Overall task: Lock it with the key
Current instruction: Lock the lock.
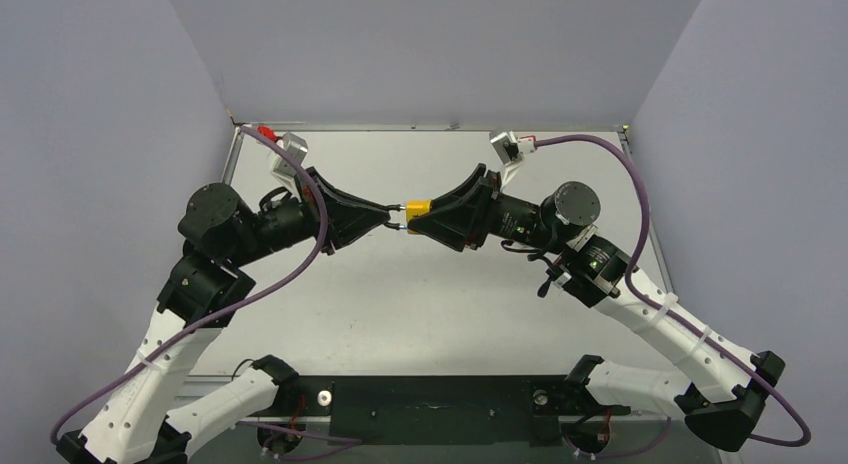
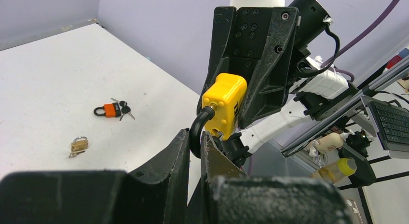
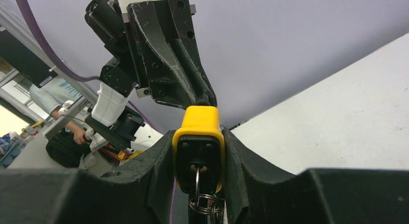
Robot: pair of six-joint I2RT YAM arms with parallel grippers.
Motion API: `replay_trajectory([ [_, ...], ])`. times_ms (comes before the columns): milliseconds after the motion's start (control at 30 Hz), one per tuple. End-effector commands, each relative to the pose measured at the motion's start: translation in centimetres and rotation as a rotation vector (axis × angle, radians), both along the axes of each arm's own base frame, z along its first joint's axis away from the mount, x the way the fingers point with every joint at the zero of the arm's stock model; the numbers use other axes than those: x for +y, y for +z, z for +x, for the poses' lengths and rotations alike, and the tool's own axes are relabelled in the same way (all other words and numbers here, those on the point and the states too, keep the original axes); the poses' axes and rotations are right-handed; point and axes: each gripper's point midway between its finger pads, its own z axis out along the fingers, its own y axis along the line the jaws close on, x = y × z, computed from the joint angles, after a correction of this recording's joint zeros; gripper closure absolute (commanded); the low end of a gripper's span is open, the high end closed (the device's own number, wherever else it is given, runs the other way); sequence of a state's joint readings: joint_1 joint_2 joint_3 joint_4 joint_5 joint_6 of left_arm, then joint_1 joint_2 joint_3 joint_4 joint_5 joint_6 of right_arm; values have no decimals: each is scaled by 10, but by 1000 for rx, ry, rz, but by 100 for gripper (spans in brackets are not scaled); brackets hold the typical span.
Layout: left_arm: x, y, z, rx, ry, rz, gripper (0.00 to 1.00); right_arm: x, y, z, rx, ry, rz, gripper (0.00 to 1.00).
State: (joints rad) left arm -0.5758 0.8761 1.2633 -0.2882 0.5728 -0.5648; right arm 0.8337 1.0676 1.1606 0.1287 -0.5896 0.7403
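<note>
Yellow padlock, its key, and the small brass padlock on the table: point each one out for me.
Yellow plastic padlock [image 2: 224, 103]: left wrist view, on its yellow body.
Silver metal key [image 3: 197, 178]: right wrist view, on the shaft below the keyhole.
Small brass padlock [image 2: 79, 145]: left wrist view, on its body.

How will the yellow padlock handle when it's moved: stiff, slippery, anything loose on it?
The padlock looks rigid: its blocky body sits unbent between the right gripper's fingers. The smooth yellow casing may slip if that grip loosens. The key ring dangling from the inserted key will probably swing and rattle.
</note>
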Motion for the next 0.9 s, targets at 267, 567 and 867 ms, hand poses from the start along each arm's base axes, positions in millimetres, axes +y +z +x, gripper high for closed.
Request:
replay_trajectory([
  [267, 9, 32, -32, -132, -43, -24, 100, -3, 21, 2, -18, 11, 79, 100],
  [567, 17, 33, -26, -111, 25, -44, 100, -12, 32, 5, -62, -27, 81, 100],
  [867, 16, 44, -37, -134, -19, -82, 100, -7, 27, 7, -49, -16, 61, 100],
])
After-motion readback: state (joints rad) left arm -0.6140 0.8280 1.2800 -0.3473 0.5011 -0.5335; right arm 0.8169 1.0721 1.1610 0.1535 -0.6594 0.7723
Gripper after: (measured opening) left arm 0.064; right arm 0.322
